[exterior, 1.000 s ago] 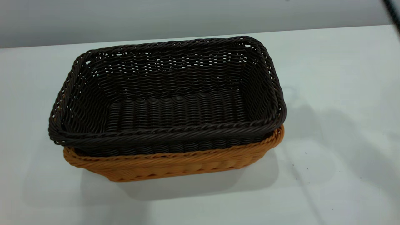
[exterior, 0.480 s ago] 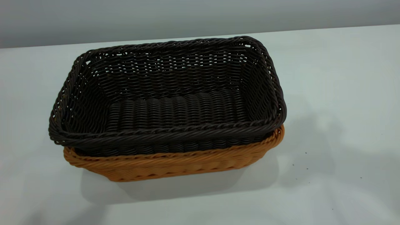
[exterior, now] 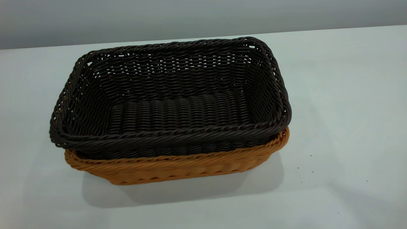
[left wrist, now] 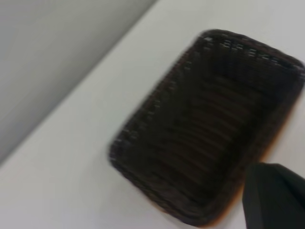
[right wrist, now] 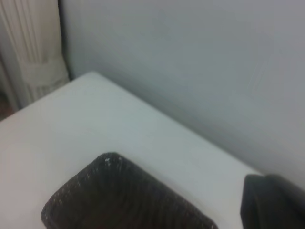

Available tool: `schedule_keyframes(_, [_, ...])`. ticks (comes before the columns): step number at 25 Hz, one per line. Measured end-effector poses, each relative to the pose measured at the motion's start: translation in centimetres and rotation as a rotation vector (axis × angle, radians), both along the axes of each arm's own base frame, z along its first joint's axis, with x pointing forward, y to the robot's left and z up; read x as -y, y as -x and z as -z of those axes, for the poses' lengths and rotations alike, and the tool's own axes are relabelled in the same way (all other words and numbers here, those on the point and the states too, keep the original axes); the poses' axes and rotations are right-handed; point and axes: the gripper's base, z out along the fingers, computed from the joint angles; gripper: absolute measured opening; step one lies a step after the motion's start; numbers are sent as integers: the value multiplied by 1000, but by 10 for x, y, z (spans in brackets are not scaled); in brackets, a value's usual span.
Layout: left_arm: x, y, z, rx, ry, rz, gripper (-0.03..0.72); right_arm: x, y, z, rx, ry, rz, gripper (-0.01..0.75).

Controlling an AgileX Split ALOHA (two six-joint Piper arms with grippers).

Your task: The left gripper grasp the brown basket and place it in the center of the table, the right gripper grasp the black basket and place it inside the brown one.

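The black basket sits nested inside the brown basket in the middle of the white table. The brown one shows only as an orange-tan band along the near side and right corner. Neither arm shows in the exterior view. The left wrist view looks down from above at the black basket, with a thin orange edge of the brown basket beside it, and a dark part of the left gripper clear of both. The right wrist view shows a corner of the black basket and a dark part of the right gripper, away from it.
A grey wall runs behind the table's far edge. A white tied-back curtain hangs beyond one table corner in the right wrist view. A few tiny dark specks lie on the table to the right of the baskets.
A dark piece of arm or cable at the exterior view's upper right corner has left the picture. The shadows on the table to the right have faded. The baskets have not moved.
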Motion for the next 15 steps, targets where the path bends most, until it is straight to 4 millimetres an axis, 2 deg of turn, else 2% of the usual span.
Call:
schedule_keyframes(3, [-1, 7, 14, -63, 9, 34, -1, 13, 34, 10, 62, -21, 11, 0])
schedule_keyframes(6, [-1, 14, 27, -122, 2, 91, -1, 23, 61, 32, 67, -22, 13, 1])
schedule_keyframes(10, [1, 25, 43, -223, 0, 154, -1, 33, 92, 68, 48, 8, -4, 1])
schedule_keyframes(15, [-3, 38, 64, -343, 8, 195, -1, 40, 119, 111, -31, 36, -31, 1])
